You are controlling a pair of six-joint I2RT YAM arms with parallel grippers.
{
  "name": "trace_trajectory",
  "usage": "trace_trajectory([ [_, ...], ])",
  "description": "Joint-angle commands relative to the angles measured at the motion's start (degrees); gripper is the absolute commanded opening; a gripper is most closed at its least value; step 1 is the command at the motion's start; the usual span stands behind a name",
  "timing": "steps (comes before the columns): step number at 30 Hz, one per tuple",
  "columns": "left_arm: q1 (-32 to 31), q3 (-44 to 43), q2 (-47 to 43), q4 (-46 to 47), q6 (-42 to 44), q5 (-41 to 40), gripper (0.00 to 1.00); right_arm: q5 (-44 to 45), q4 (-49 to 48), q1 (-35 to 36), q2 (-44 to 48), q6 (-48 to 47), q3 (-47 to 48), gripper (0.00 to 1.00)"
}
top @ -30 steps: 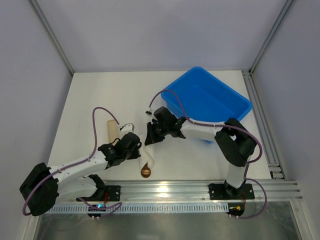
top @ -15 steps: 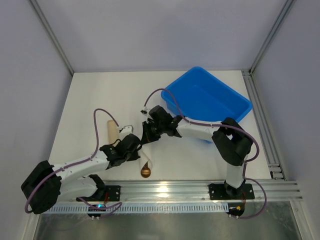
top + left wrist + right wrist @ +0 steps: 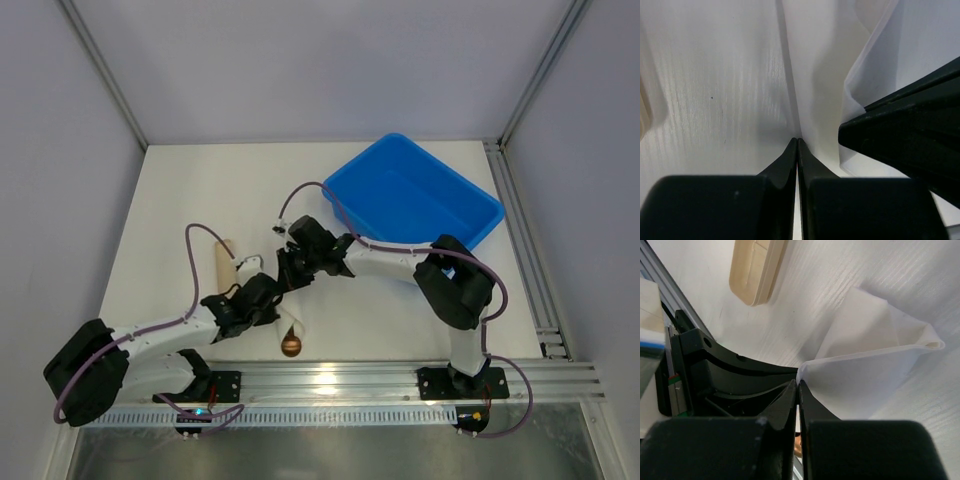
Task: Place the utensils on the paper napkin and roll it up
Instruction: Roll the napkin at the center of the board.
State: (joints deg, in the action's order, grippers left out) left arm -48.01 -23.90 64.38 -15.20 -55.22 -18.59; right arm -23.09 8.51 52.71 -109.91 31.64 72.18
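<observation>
The white paper napkin [image 3: 294, 322] lies partly folded at the near middle of the table, with the gold-bronze spoon's bowl [image 3: 291, 346] sticking out at its near end. The fork is hidden. My left gripper [image 3: 268, 303] is shut, its tips on a raised fold of the napkin [image 3: 820, 75]. My right gripper [image 3: 288, 272] is shut on a lifted corner of the napkin [image 3: 865, 365], right beside the left gripper's black body [image 3: 730, 382]. The right gripper's finger [image 3: 910, 130] fills the right of the left wrist view.
A tan beige open box lies left of the grippers and also shows in the right wrist view [image 3: 757, 270]. A blue bin [image 3: 415, 195] stands at the back right. The metal rail [image 3: 400, 378] runs along the near edge.
My right gripper has moved left, carrying the napkin corner over towards the left gripper. The left gripper has shifted a little nearer. The spoon bowl has stayed put.
</observation>
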Motion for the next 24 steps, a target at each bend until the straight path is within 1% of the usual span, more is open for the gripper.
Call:
trace_trajectory([
  [1, -0.2, 2.0, -1.0, 5.3, -1.5, -2.8, 0.00, 0.2, -1.0, 1.0, 0.0, 0.3, 2.6, 0.04],
  [12, -0.2, 2.4, 1.5, 7.7, -1.2, -2.2, 0.00, 0.3, -0.5, 3.1, -2.1, 0.7, 4.7, 0.04],
  [24, -0.2, 3.3, 0.8, 8.3, -1.1, -2.4, 0.00, 0.3, -1.0, 4.9, -2.2, 1.6, 4.5, 0.04],
])
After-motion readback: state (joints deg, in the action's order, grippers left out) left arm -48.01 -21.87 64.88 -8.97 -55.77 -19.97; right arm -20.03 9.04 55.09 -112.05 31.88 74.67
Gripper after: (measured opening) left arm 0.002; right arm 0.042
